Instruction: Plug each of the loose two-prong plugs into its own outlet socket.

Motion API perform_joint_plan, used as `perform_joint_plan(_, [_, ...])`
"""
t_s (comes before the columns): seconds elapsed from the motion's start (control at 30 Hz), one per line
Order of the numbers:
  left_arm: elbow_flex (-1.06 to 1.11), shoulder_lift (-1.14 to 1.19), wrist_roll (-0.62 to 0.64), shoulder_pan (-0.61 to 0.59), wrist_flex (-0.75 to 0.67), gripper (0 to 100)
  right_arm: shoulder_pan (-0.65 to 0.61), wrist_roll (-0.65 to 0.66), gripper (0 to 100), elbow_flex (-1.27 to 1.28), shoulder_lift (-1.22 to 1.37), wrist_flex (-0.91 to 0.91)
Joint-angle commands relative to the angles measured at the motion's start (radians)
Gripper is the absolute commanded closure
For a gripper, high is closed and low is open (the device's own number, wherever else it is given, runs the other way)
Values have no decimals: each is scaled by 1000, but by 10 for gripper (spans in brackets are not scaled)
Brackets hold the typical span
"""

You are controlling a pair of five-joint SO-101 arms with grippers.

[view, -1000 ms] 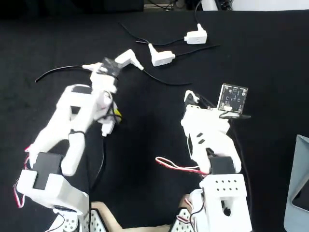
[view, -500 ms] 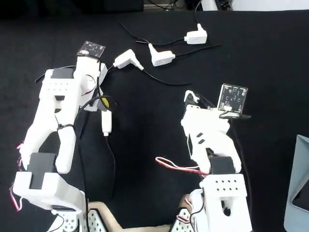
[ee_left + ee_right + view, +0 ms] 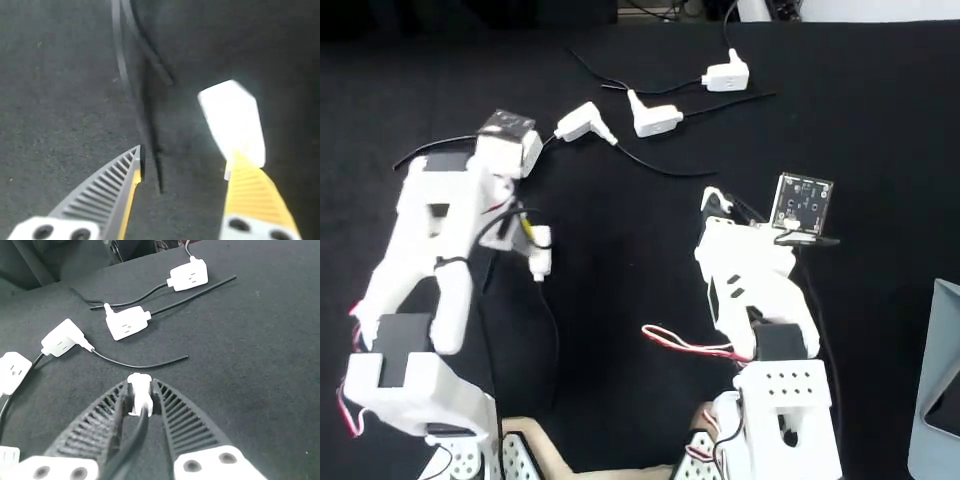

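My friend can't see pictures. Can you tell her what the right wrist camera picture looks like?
The right gripper pinches a small white plug between its dark ribbed fingers, and the plug's black cord runs back toward the camera. Ahead on the black table lie several white outlet sockets with thin black cords.

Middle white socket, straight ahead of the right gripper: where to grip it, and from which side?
Pinch the middle socket by its body, fingers across the two long sides, coming down from above. It lies flat on the table with the slotted face on its side, turned toward the robot, so that approach probably covers the slots.
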Motion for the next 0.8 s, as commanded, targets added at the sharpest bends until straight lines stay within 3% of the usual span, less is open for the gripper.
perform_joint_plan(0.0, [90, -18, -64, -87, -130, 732, -12, -2, 986, -10, -10, -23])
perform_joint_plan(0.1, [79, -25, -64, -127, -124, 732, -12, -2, 986, -10, -10, -23])
perform_joint_plan(0.23, [-31, -25, -64, -131, 0, 732, -12, -2, 986, -10, -10, -23])
perform_joint_plan(0.5, [-166, -100, 14, -8, 186, 736, -12, -2, 986, -10, -10, -23])
perform_joint_plan(0.63, [-74, -115, 72, 90, 150, 733, -12, -2, 986, -10, -10, -23])
perform_joint_plan(0.77, [71, -74, 110, 110, -46, 735, -12, -2, 986, -8, -10, -23])
